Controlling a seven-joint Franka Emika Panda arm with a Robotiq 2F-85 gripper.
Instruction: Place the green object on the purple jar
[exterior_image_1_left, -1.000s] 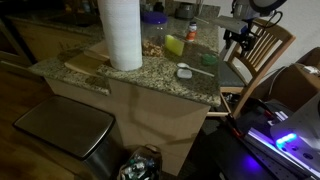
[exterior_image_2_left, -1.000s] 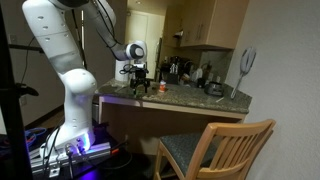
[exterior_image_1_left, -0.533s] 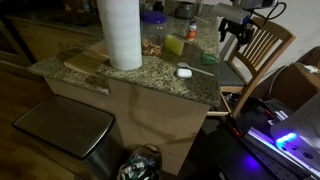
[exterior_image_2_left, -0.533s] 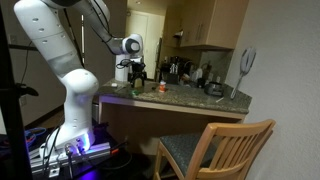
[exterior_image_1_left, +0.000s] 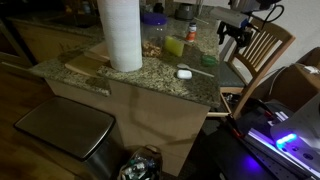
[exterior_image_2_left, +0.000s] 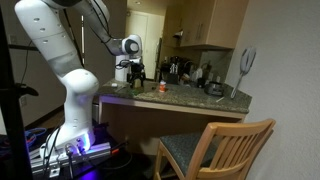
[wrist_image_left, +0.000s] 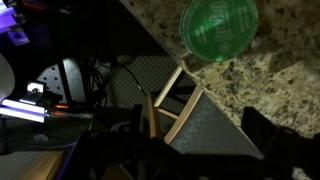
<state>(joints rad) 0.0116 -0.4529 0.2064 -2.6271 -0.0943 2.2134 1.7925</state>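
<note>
The green object is a small round bright green piece lying on the granite counter near its edge; it also shows in an exterior view. The purple jar stands at the back of the counter behind the paper towel roll. My gripper hangs in the air beyond the counter's edge, above the wooden chair, apart from the green object. In the wrist view its dark fingers are spread wide with nothing between them. It also shows in an exterior view.
A tall paper towel roll stands beside a wooden board. A yellow-green block, a small white-topped container and a small white piece lie on the counter. A wooden chair stands at the counter's end.
My gripper has risen a little above the counter's end since a second ago. It has hardly moved in the last half second. The objects have not moved.
</note>
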